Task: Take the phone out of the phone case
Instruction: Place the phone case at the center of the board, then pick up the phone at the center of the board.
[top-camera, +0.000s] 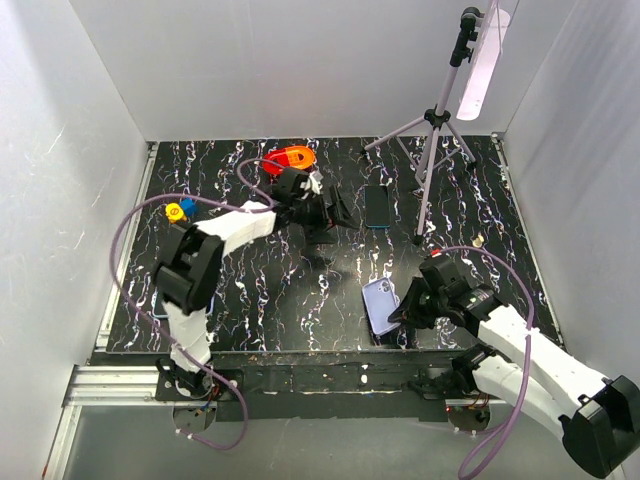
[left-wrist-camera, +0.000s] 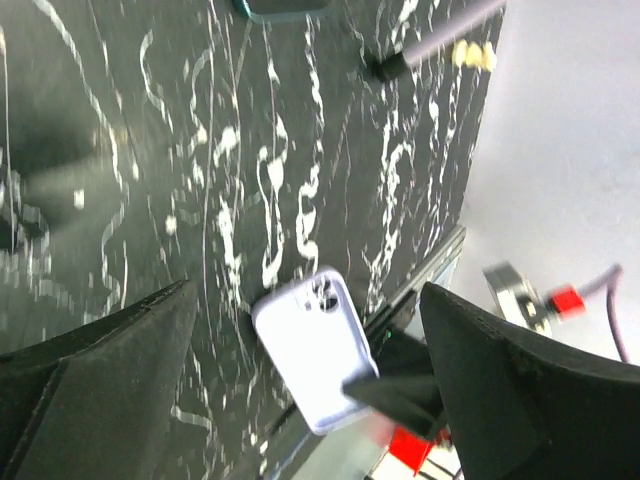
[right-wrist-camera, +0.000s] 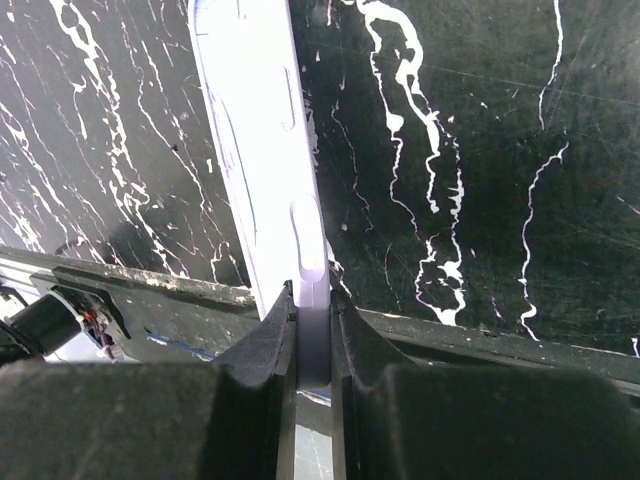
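Note:
The lavender phone case (top-camera: 380, 305) is tilted up on its edge near the table's front edge. Camera lenses show through its cutout in the left wrist view (left-wrist-camera: 310, 345). My right gripper (top-camera: 402, 308) is shut on the case's near edge. In the right wrist view its fingers (right-wrist-camera: 312, 320) pinch the thin lavender rim (right-wrist-camera: 255, 130). My left gripper (top-camera: 325, 212) is open and empty, well above the table at the back middle, far from the case. Its fingers (left-wrist-camera: 120, 350) stand wide apart. Whether the phone sits inside the case cannot be told for sure.
A dark phone-like slab (top-camera: 377, 206) lies flat at the back middle and also shows in the left wrist view (left-wrist-camera: 285, 8). A tripod (top-camera: 432, 125) stands at the back right. An orange and red object and small yellow and blue pieces (top-camera: 178, 210) lie at the back left.

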